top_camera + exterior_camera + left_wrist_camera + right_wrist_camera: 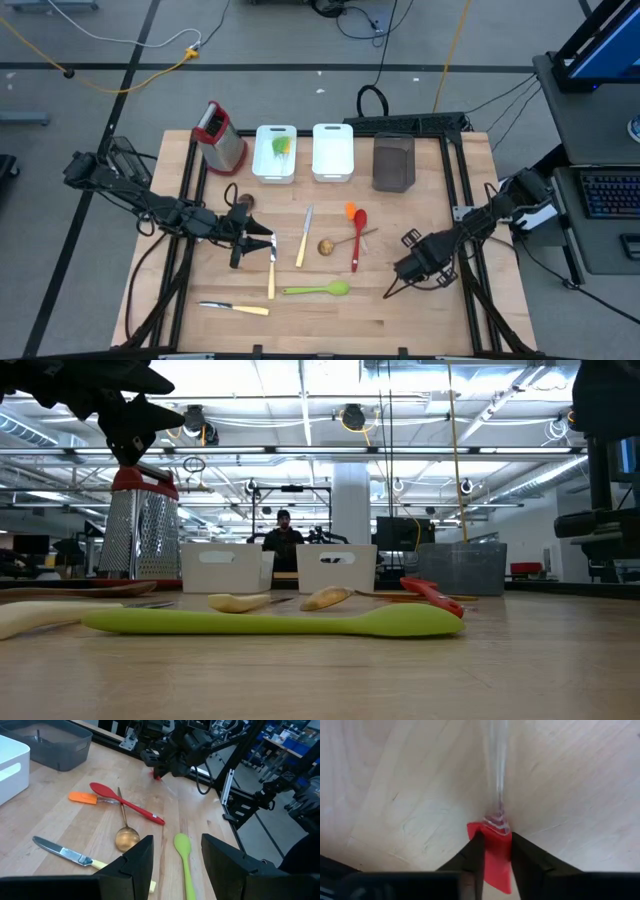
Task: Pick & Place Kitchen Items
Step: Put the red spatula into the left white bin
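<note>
- My right gripper (495, 851) is pinched on the red spatula (492, 855), fingers (472, 852) tight on its red head, clear handle pointing away.
- It's light and thin, and the clear handle is probably slippery, so the head seems the better hold.
- Sits around 4 o'clock on the table (420, 310).
- Left gripper (262, 243) hovers half-open near 9, holding nothing.

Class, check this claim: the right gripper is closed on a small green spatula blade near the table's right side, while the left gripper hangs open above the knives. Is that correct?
Not quite. The blade between the right gripper's fingers is red, not green: it is a small red spatula with a clear handle, as the right wrist view shows. The rest stands: the left gripper hangs open above the knives.
</note>
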Robot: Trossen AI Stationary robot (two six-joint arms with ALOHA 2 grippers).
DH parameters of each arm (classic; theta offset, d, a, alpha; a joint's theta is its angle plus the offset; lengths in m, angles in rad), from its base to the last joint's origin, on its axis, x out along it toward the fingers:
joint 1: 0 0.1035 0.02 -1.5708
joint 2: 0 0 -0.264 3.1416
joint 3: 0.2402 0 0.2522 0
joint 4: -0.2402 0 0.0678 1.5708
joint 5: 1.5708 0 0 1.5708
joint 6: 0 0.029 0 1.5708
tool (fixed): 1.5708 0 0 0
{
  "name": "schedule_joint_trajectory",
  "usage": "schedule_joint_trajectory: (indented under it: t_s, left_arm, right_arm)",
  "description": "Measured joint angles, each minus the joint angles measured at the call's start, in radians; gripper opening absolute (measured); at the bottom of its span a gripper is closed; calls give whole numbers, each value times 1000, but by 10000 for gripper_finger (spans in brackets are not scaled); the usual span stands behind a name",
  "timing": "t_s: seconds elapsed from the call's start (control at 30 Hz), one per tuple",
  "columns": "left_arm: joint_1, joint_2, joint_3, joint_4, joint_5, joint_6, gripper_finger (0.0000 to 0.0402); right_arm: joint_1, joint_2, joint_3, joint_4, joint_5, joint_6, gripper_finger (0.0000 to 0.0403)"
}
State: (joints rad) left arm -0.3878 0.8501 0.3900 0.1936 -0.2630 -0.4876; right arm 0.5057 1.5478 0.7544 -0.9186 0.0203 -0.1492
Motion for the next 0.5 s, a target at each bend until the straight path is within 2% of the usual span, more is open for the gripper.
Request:
schedule_joint_trajectory:
  t_s: [0.13,0.5]
  left_arm:
    - [0,0,0,0,0,4,168]
    - [0,0,0,23,0,6,168]
  right_arm:
    - [-11,0,0,0,-6,-1,24]
    - [-23,-7,5,3,-10,-2,22]
